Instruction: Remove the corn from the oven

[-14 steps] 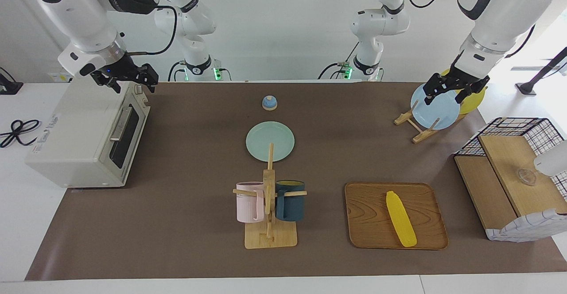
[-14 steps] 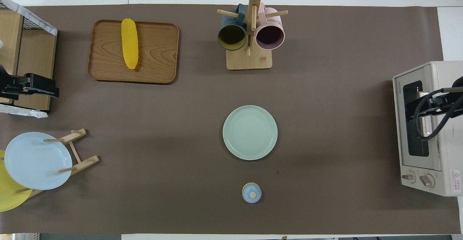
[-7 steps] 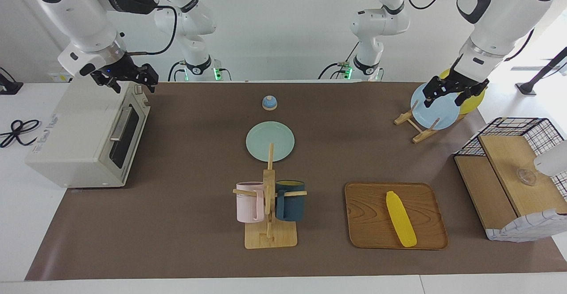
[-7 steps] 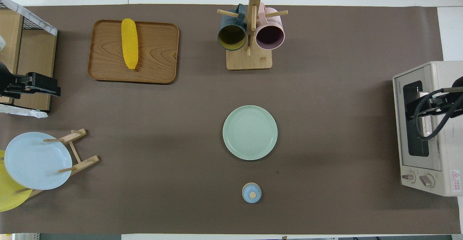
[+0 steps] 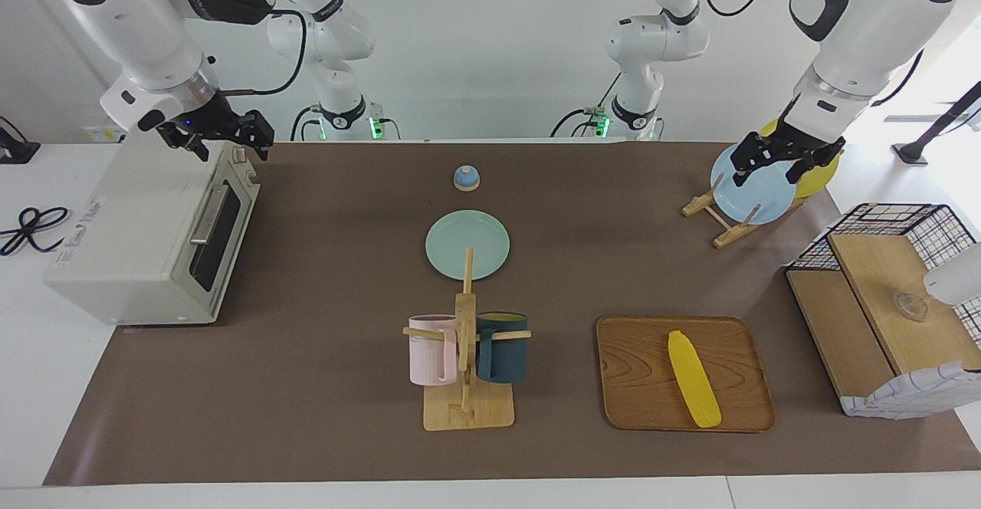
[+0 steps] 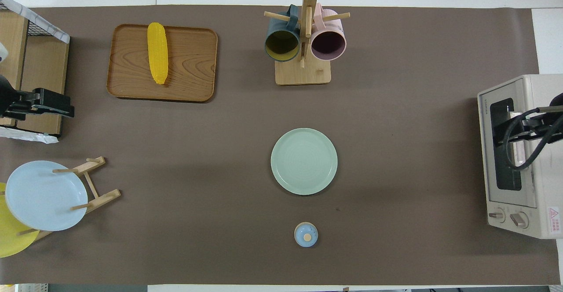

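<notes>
three plates, two mugs, one corn, one tray, one oven, one bell

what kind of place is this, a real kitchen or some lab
Most likely a robotics lab staged as a kitchen: two Franka arms stand at a table with a brown mat, a toaster oven, a mug rack and corn on a wooden tray.

Change between frames: none to speak of.

The left gripper stands about as high as a second ago and has not shifted sideways. In the overhead view its black fingers still lie over the edge of the wire-and-wood shelf.
</notes>
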Tool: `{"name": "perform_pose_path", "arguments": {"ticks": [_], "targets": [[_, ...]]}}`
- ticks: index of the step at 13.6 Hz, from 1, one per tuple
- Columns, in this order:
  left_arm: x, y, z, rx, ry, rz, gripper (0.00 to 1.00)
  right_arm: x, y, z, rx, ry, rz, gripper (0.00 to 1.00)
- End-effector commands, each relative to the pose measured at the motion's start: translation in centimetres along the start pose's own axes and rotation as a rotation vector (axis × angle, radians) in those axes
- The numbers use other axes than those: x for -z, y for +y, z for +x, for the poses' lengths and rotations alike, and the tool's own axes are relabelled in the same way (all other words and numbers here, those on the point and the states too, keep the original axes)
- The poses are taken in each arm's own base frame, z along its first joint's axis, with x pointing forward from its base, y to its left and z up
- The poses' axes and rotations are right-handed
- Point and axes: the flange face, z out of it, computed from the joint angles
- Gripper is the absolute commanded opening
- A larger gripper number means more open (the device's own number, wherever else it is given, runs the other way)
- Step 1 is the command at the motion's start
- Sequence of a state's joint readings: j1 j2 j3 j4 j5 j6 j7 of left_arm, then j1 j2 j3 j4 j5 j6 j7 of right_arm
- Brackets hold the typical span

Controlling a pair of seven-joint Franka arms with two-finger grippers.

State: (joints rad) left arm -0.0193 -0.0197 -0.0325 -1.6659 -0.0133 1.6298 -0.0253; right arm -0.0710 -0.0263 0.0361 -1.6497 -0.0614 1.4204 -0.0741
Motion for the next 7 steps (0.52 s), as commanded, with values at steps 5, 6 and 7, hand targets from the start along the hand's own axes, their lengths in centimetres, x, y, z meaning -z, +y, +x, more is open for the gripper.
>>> {"name": "perform_pose_path", "arguments": {"ticks": [5,6,7], "targets": [[-0.32,0.35,-0.38,0.000,0.006,0.009,1.00,0.12,0.03,-0.53,0.002,-0.004,0.024,1.00],[-0.32,0.60,-0.45,-0.005,0.004,0.009,1.00,0.12,0.03,-0.53,0.002,-0.004,0.024,1.00],[-0.40,0.60,-0.41,-0.005,0.003,0.009,1.00,0.19,0.03,-0.58,0.004,-0.003,0.024,1.00]]}}
